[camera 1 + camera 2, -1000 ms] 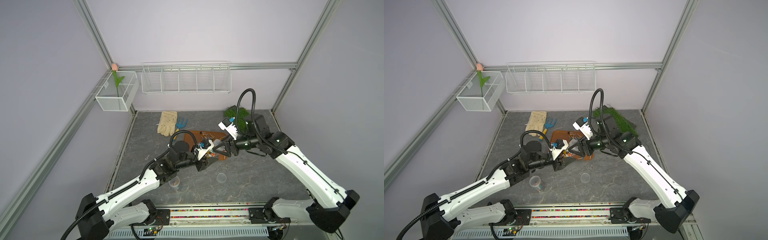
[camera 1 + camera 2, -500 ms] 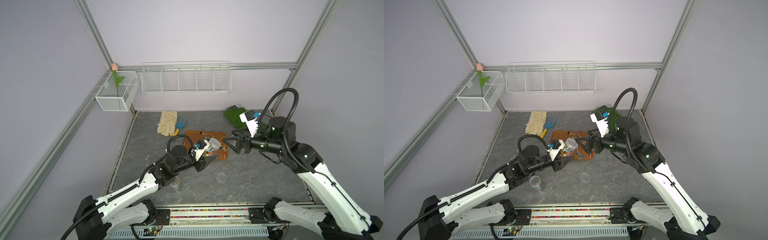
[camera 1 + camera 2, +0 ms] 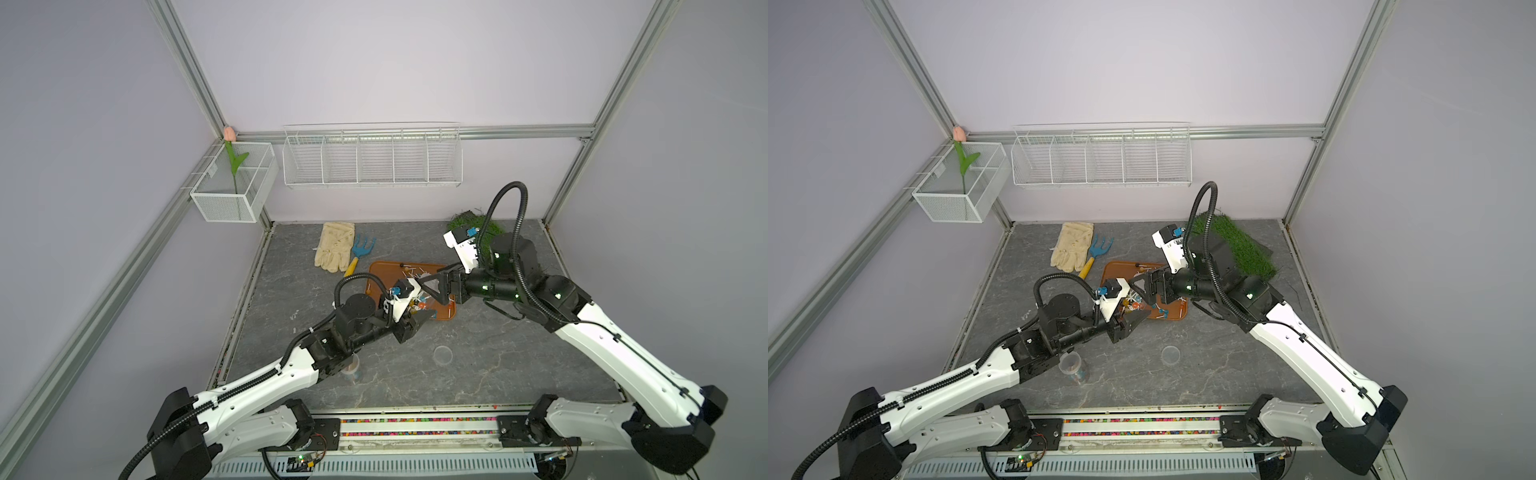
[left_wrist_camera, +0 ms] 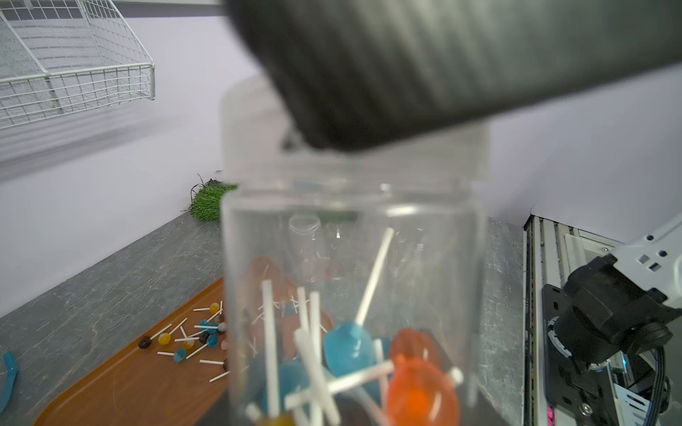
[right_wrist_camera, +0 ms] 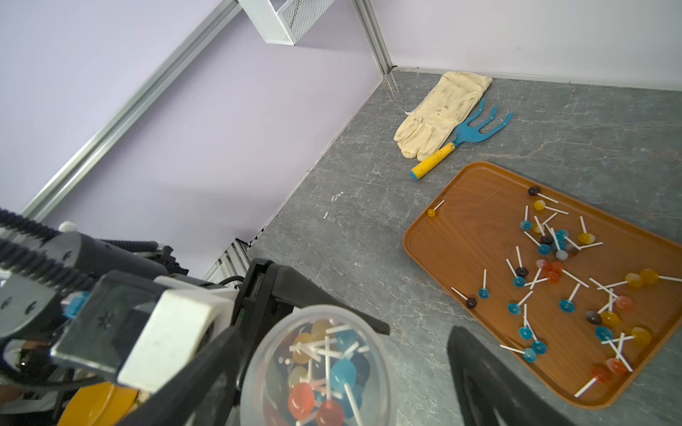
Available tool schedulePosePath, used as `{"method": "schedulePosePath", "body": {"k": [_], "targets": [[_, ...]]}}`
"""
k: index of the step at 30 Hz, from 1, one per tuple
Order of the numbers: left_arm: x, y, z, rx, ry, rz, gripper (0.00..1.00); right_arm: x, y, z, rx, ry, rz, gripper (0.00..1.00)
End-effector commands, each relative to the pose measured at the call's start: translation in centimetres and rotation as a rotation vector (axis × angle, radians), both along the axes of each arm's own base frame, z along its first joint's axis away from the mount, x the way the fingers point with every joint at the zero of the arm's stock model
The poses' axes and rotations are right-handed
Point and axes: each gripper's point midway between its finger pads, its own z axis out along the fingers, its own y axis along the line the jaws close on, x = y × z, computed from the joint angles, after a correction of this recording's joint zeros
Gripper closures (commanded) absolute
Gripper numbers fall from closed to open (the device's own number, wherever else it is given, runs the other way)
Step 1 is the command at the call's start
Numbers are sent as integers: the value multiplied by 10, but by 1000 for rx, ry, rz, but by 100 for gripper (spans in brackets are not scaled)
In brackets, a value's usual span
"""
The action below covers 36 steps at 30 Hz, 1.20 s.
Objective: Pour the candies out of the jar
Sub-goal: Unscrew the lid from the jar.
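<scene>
Although a good share of the candies (image 5: 561,280) already lay scattered on the brown tray (image 5: 461,228), we saw a cluster of them at the bottom of the clear jar (image 5: 317,369), so we judged this jar's pour not yet begun. In both top views the jar hung above the tray. It was pinched between the jaws of the left gripper (image 3: 417,311), with its lidded mouth facing the right gripper (image 5: 345,330). That gripper's jaws stood spread on either side of the jar's rim — a gap showed beside one finger, and we saw no grip there. We took this for a reach to unscrew the jar's lid. The next move, as we read it, called for closing squarely on the lid and twisting it off without knocking the jar loose, then tipping the mouth down over the tray — not past its rim onto the grey table (image 5: 369,221).
</scene>
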Motion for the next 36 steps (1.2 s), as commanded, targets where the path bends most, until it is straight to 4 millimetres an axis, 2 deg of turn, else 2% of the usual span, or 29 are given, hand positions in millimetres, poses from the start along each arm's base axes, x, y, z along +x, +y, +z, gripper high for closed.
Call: {"method": "schedulePosePath", "body": {"k": [1, 4, 7, 12, 17, 18, 21, 22, 24, 28, 32, 33, 35, 36], "targets": [[2, -2, 15, -46, -29, 8, 64, 2, 5, 3, 13, -15, -2, 28], [2, -1, 16, -51, -32, 9, 64, 2, 6, 3, 12, -21, 0, 43], [2, 0, 17, -58, -31, 15, 64, 0, 6, 3, 12, -21, 6, 48], [-1, 1, 22, -83, -18, 8, 64, -3, 7, 10, 15, -52, 39, 50], [-15, -2, 33, -109, 20, -65, 64, -8, 5, 43, 50, -143, 141, 52], [-19, -3, 36, -118, 30, -88, 64, -14, 6, 52, 54, -191, 199, 51], [-32, -5, 44, -134, 63, -156, 65, -49, 4, 78, 106, -345, 457, 50], [-38, -6, 47, -140, 72, -185, 65, -64, 1, 86, 142, -372, 558, 49], [-48, -7, 53, -157, 88, -241, 65, -78, -5, 96, 199, -393, 665, 48], [-60, -9, 63, -190, 108, -308, 65, -78, -7, 99, 216, -397, 688, 49], [-59, -9, 62, -189, 96, -299, 65, -75, -5, 96, 217, -374, 688, 49], [-58, -10, 62, -189, 92, -296, 65, -74, -5, 95, 213, -368, 683, 44], [-56, -10, 63, -190, 83, -287, 65, -70, -6, 95, 200, -366, 647, 10], [-55, -9, 63, -190, 79, -282, 65, -68, -7, 97, 194, -373, 618, 0]]}}
